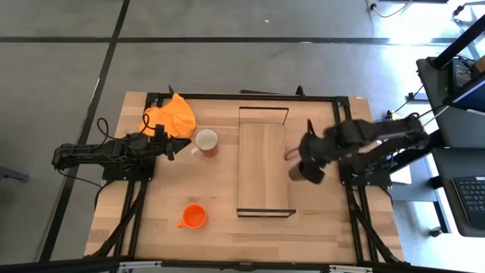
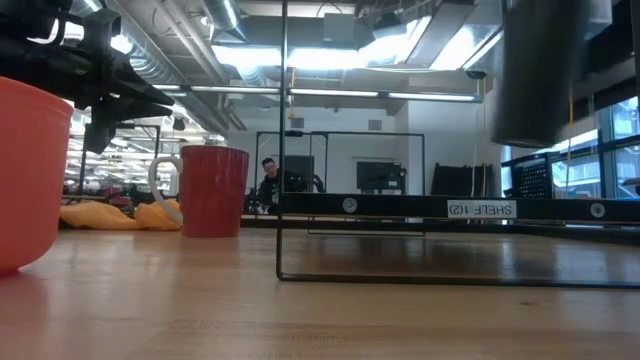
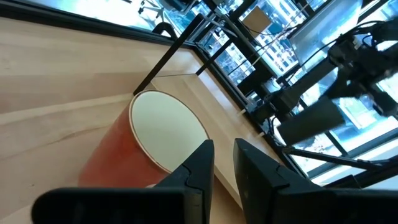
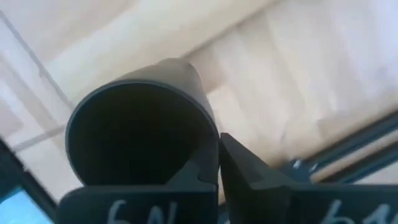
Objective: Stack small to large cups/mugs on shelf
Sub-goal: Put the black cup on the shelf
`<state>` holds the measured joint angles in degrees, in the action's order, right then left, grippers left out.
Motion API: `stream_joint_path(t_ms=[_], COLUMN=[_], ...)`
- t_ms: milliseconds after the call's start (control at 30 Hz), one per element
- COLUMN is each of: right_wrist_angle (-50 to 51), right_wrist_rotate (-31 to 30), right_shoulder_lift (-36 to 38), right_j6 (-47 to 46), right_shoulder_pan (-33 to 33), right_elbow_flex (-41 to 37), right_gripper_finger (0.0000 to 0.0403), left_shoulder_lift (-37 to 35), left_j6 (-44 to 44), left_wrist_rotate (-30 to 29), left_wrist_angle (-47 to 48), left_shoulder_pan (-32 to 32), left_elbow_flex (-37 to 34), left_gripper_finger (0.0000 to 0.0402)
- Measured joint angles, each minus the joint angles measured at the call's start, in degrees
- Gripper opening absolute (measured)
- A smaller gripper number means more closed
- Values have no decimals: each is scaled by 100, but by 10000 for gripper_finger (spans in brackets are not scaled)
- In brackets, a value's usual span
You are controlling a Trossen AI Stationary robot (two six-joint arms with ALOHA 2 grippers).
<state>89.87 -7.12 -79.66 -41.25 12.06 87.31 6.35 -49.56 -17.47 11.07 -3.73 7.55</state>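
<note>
The black mug (image 1: 305, 171) hangs in the air just right of the shelf (image 1: 264, 168), a light-wood board with black end frames; my right gripper (image 4: 217, 163) is shut on the mug. In the low view, the black mug (image 2: 545, 70) is well above the board. The red mug (image 1: 206, 142) stands upright on the table left of the shelf. My left gripper (image 3: 224, 165) hovers just left of that red mug (image 3: 155, 134), with a narrow gap between its fingers, touching nothing. The small orange mug (image 1: 194, 217) stands near the table's near edge. My right gripper pinches the black mug's rim wall (image 4: 210, 134), one finger inside the hollow and one outside. The fingers come from above, pointing down. The mug is lifted clear of the table and hangs upright below them.
An orange cloth (image 1: 173, 115) lies bunched at the far left of the table, behind my left gripper. The shelf's thin black frames (image 2: 283, 140) stand upright at both short ends. A person sits in the room beyond the table.
</note>
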Motion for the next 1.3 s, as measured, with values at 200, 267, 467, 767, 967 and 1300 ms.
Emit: stream_joint_path(t_ms=[200, 267, 467, 767, 967, 1300], right_wrist_angle=[-120, -185, -435, -453, -838, -2043], right_wrist_rotate=[-1, 5, 302, 967, 1471, 1636], right_shoulder_lift=[-955, -1343, -2455, -4073, -4472, -4810], right_j6=[1404, 1807, 2658, 3234, 3253, 2947], right_shoulder_pan=[-807, -961, -1509, -1887, -1924, -1852], right_elbow_flex=[901, 1289, 2633, 4724, 4585, 4585], right_gripper_finger=[2, 2, 3, 4, 4, 4], left_shoulder_lift=[0, 0, 0, 0, 0, 0], left_j6=[-1, 0, -1, 0, -14, -88], left_wrist_rotate=[-1, 0, -2, 0, 21, 42], left_wrist_angle=[-4, 0, -2, -1, 0, 24], left_shoulder_pan=[2, 0, 1, 1, 1, 1], left_elbow_flex=[0, 0, 0, 0, 0, 0], left_gripper_finger=[57, 57, 57, 57, 57, 57])
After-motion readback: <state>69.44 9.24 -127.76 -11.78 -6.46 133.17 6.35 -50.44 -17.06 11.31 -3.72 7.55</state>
